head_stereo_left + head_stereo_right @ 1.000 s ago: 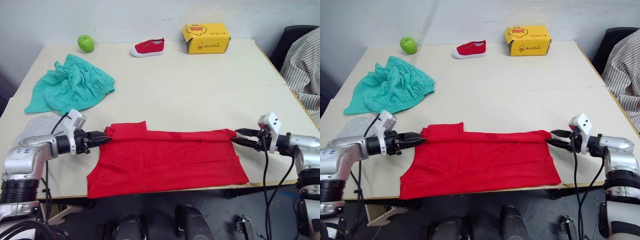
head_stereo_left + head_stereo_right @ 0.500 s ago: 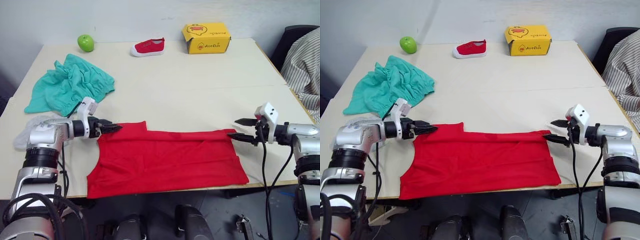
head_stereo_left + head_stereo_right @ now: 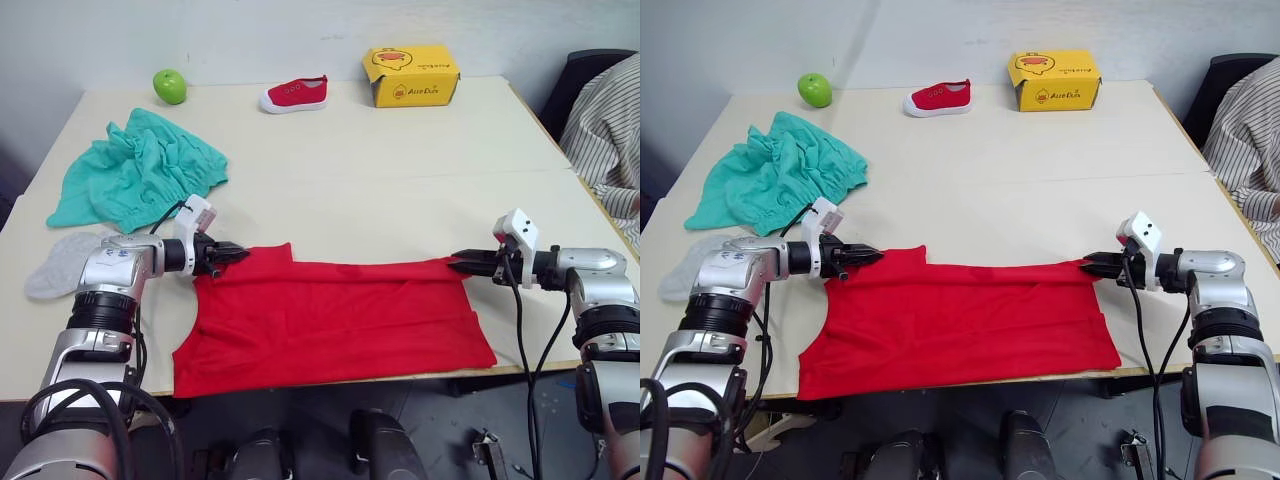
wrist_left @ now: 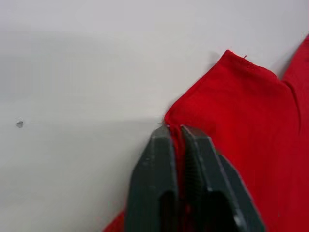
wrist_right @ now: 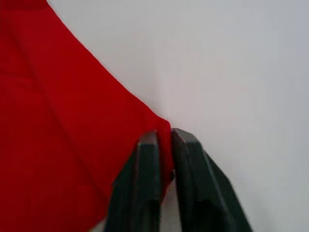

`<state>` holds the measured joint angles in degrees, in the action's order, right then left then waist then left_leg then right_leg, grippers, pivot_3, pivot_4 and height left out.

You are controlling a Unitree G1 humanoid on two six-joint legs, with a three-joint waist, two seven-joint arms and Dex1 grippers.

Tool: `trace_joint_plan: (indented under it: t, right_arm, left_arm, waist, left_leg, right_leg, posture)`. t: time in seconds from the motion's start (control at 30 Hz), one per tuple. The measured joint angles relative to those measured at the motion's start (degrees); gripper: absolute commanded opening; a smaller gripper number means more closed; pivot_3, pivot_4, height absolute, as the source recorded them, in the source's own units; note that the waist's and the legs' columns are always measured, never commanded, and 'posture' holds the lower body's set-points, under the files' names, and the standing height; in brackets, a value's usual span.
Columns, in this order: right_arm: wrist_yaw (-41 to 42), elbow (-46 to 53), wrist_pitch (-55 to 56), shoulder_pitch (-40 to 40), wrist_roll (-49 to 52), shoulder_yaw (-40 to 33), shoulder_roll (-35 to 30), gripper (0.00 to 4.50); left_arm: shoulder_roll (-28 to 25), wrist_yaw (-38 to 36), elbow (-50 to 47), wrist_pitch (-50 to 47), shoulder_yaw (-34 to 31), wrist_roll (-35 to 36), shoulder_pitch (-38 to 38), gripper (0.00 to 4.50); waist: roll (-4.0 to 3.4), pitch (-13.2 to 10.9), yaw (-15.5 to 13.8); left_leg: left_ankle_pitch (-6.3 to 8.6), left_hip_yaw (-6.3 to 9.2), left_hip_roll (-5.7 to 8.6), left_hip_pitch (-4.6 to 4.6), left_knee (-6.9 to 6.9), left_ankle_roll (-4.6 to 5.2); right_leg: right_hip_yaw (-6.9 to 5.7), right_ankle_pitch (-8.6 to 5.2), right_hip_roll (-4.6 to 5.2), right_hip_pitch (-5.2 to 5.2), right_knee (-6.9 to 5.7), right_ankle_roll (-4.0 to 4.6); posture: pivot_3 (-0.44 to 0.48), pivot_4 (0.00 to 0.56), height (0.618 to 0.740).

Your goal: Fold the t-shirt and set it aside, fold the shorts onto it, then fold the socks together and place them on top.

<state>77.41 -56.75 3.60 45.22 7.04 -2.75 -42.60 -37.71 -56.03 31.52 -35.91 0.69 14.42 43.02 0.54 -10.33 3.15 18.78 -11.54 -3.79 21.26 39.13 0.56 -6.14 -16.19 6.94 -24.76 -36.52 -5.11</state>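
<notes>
Since a second ago both grippers have been brought onto the far edge of the t-shirt [image 3: 330,318]. Left gripper [image 3: 236,253] fingers are pinched on the far left corner; right gripper [image 3: 460,264] fingers are pinched on the far right corner. T-shirt lies flat at the table's [image 3: 400,170] near edge, long axis left to right. Risk judged: thin bites could slip if the cloth is lifted unevenly, and the fold skewed.
</notes>
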Motion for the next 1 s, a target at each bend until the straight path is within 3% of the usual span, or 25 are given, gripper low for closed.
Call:
trace_joint_plan:
  t: [0.53, 0.7, 0.87, 1.0]
  right_arm:
    - [0.4, 13.2, 9.7, -11.2, 6.5, -6.3, -0.4, 0.03]
    - [-0.7, 19.6, 14.7, -17.4, 8.2, -7.3, -0.4, 0.03]
    - [-2.5, 21.7, 22.0, -23.3, 8.4, -9.0, -0.4, 0.03]
    - [-4.9, 21.8, 26.4, -25.5, 8.4, -9.1, 0.2, 0.03]
  left_arm:
    - [-2.1, -5.1, -2.7, 16.4, -8.7, 2.9, -3.2, 0.03]
    - [-3.1, -8.6, -10.8, 23.4, -9.2, 3.6, -9.5, 0.03]
    - [-5.8, -11.2, -22.4, 31.6, -9.8, 3.5, -20.5, 0.03]
    - [-7.0, -11.5, -26.3, 37.1, -11.0, 3.3, -26.0, 0.03]
  waist:
    - [0.0, 0.0, -0.1]
    - [0.0, 0.0, -0.1]
    - [0.0, 0.0, -0.1]
    - [0.0, 0.0, -0.1]
  left_leg:
    - [0.0, 0.02, -0.01, 0.0, -0.01, 0.0]
    - [0.02, 0.03, -0.03, -0.01, -0.03, -0.03]
    - [0.04, 0.14, -0.05, -0.07, -0.05, -0.05]
    - [0.04, 0.34, -0.06, -0.19, -0.01, -0.03]
  right_leg:
    - [-0.01, 0.0, 0.01, 0.0, 0.01, 0.0]
    - [0.01, 0.0, -0.02, 0.02, 0.05, 0.0]
    - [0.07, 0.0, -0.01, 0.01, 0.05, 0.0]
    - [0.16, 0.0, 0.03, 0.03, 0.21, 0.0]
  posture:
    - [0.0, 0.15, 0.74]
    - [0.0, 0.15, 0.74]
    - [0.0, 0.15, 0.74]
    - [0.0, 0.15, 0.74]
